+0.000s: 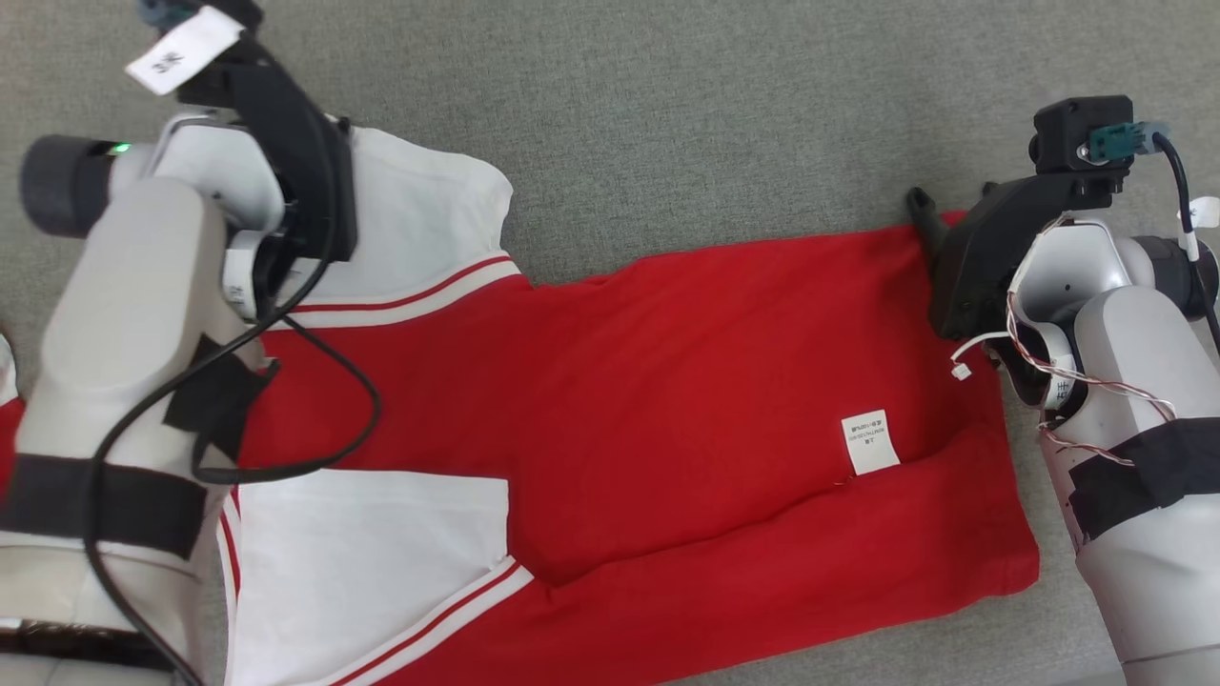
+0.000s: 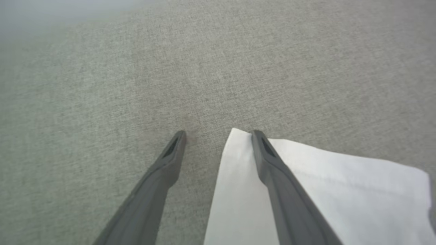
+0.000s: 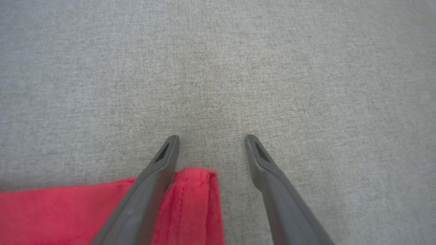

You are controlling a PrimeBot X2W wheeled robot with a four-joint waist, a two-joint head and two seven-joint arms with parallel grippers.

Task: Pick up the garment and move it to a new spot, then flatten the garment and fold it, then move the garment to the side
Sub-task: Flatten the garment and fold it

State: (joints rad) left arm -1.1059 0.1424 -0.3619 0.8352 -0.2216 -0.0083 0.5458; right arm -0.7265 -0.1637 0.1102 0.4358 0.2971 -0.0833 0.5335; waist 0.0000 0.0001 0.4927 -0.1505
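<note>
At the left, the left gripper (image 2: pixel 219 133) has its 2 fingers spread apart and holds nothing. 1 finger stands over the corner of a white sleeve (image 2: pixel 340 180), the other over the bare grey cloth surface (image 1: pixel 667 114). The 1 garment (image 1: pixel 686 381), red with 2 white sleeves, lies spread on that surface between the 2 arms, with 1 white label (image 1: pixel 869 442) toward its right end. At the right, the right gripper (image 3: pixel 212 137) is likewise spread and empty: 1 finger over the red hem corner (image 3: pixel 194 200), 1 over the surface.
</note>
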